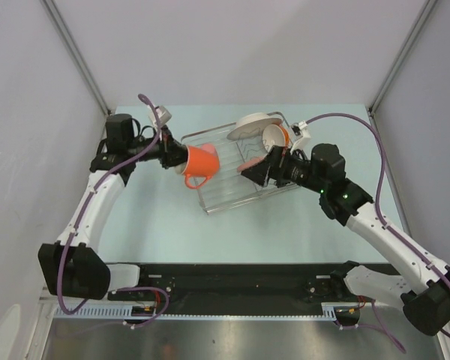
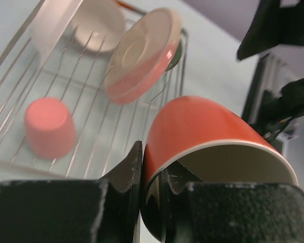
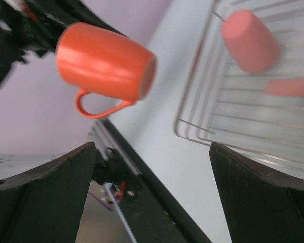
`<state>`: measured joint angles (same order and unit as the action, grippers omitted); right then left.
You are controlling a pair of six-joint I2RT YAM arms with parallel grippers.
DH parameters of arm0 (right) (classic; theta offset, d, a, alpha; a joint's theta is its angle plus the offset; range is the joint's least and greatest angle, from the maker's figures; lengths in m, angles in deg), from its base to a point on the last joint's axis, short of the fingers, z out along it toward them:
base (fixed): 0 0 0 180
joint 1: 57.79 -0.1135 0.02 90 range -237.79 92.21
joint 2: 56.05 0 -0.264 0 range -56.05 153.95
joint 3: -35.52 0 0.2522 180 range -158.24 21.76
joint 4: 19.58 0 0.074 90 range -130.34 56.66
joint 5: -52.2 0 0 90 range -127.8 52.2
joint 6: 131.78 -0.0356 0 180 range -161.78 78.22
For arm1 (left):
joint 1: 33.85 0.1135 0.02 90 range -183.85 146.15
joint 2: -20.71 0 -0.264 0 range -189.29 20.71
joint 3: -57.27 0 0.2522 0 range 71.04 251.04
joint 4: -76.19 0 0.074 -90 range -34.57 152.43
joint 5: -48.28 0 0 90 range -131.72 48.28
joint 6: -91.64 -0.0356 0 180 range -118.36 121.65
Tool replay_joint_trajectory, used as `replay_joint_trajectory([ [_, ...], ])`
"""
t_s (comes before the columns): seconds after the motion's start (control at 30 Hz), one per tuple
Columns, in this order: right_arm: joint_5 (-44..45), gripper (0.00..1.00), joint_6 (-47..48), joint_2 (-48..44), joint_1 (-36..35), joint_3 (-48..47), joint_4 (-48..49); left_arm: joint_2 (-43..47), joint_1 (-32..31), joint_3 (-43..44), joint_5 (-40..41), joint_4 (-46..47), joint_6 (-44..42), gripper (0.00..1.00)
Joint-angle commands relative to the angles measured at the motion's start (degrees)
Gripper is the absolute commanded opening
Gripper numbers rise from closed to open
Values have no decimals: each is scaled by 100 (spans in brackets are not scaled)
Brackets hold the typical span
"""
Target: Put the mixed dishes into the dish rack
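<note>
My left gripper (image 1: 181,159) is shut on the rim of the orange mug (image 1: 202,166), one finger inside and one outside (image 2: 151,177), and holds it on its side over the left end of the wire dish rack (image 1: 236,187). In the rack (image 2: 91,147) the salmon-pink tumbler (image 2: 49,127) stands upside down, the pink-and-cream plate (image 2: 142,53) leans upright, and a cream bowl (image 2: 96,30) sits at the far end. The white plate (image 1: 256,124) lies at the rack's far end. My right gripper (image 1: 252,169) is open and empty above the rack (image 3: 152,187). The green bowl is barely visible behind the plate.
In the right wrist view the mug (image 3: 104,63) hangs left of the rack's corner (image 3: 192,126), with the tumbler (image 3: 251,40) standing inside. The two arms face each other closely across the rack. A black rail (image 1: 232,274) runs along the near table edge.
</note>
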<state>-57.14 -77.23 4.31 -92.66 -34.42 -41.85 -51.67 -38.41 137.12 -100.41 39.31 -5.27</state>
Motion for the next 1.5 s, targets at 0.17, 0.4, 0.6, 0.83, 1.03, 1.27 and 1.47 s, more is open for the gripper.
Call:
replay_joint_trajectory([
  [0.17,-1723,100,-1825,160,385,669,3055,-408,-528,-95,-1425,4803,4600,0],
  [0.4,-1653,100,-2063,327,385,793,3927,-690,-941,-184,-1452,5598,5315,0],
  [0.6,-1732,100,-2397,590,341,837,4682,-874,-1056,-192,-1417,5738,5367,0],
  [0.83,-1925,100,-2617,960,323,846,4964,-980,-1109,-87,-1434,6038,5631,0],
  [1.03,-1995,99,-2810,1250,323,846,5315,-1068,-1214,71,-1425,6082,5702,0],
  [1.27,-1846,100,-3899,1654,332,837,7157,-1059,-1337,186,-1338,5150,4981,0],
  [1.47,-1960,96,-4375,1980,192,837,7680,-1050,-1337,423,-1250,4343,4358,0],
])
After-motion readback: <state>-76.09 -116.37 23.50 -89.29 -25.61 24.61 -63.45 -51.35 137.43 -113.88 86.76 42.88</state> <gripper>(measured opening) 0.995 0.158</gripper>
